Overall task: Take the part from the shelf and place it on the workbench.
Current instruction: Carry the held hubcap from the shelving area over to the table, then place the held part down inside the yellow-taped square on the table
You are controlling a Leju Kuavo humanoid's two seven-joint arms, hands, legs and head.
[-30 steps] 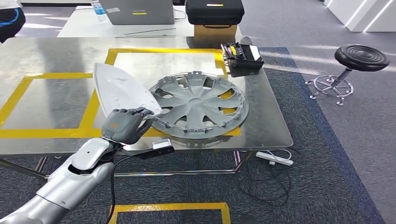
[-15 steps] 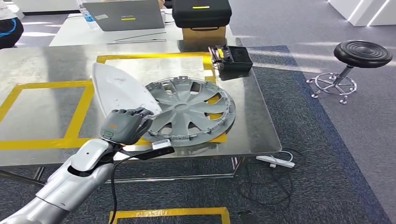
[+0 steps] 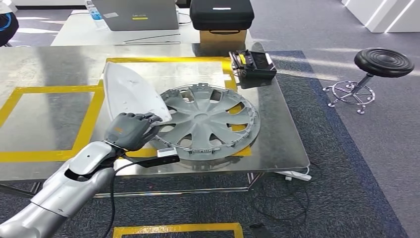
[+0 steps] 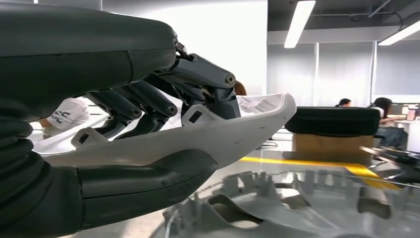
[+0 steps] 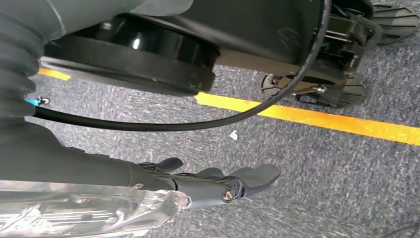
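Since the earlier frame the whole view has shifted; the grip is unchanged. The white part (image 3: 130, 90) is gripped at its near end by the left hand (image 3: 130, 131) and kept above the table (image 3: 44, 114), partly over the grey wheel cover (image 3: 208, 124). The right hand (image 5: 218, 184) hangs with fingers curled loosely, holding nothing.

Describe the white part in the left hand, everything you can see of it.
The white part is a flat, pointed shell, plastic by its look, broad near the hand and narrowing to a tip away from the robot. The left wrist view shows a raised rim and small tabs on its inner face. The left hand grips its near end, thumb under and fingers over. It is held tilted above the steel workbench, its near edge over the rim of the grey wheel cover. Whether they touch is unclear.
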